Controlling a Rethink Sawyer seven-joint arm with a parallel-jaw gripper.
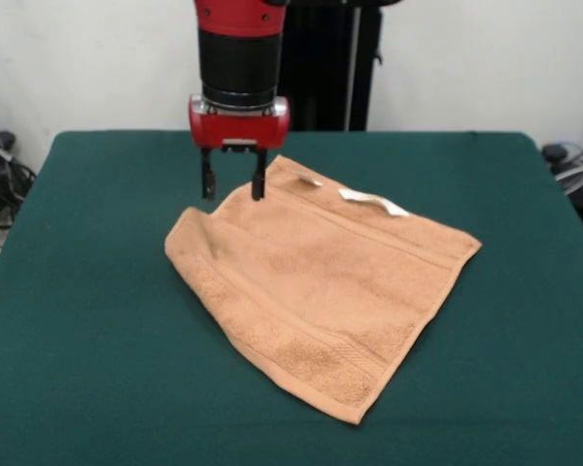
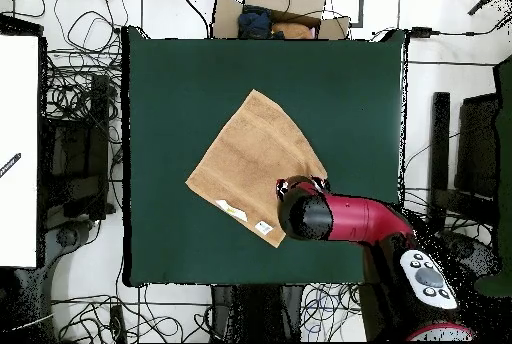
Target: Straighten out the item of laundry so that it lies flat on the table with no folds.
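Note:
The peach-orange towel (image 1: 321, 286) lies spread on the dark green table (image 1: 87, 340), turned like a diamond, and also shows in the overhead view (image 2: 250, 160). Its far left corner is folded over, and a small flap is turned up at the far edge next to the white label (image 1: 374, 203). My gripper (image 1: 233, 184) hangs above that far left corner with its two black fingers (image 1: 208, 183) open and empty, tips well above the cloth. In the overhead view the red arm (image 2: 345, 218) covers that corner.
The black pedestal (image 1: 330, 63) stands behind the table's far edge. Cables and boxes (image 2: 75, 110) lie on the floor round the table. A cardboard box (image 2: 275, 10) sits beyond the edge opposite the robot.

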